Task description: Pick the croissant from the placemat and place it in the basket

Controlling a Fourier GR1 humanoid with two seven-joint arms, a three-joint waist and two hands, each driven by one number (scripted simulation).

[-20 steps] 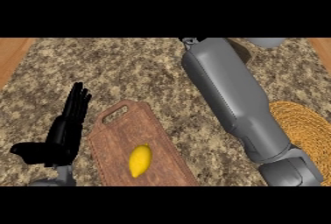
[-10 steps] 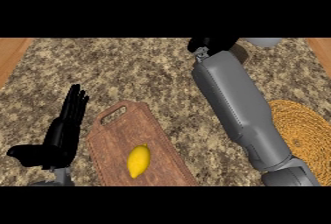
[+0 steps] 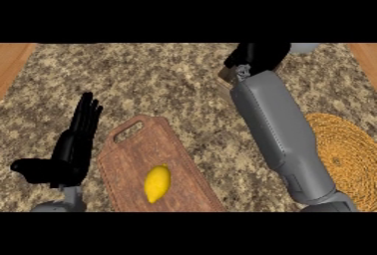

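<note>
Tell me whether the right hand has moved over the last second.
Yes. The right hand has drifted right and slightly down the view, away from the cutting board and toward the side of the woven mat.

Grey forearms [image 3: 283, 134] w/ blk hands [image 3: 70, 149]

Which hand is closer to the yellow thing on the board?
Left. The left hand sits just left of the yellow thing, beside the board; the right hand is far beyond it.
</note>
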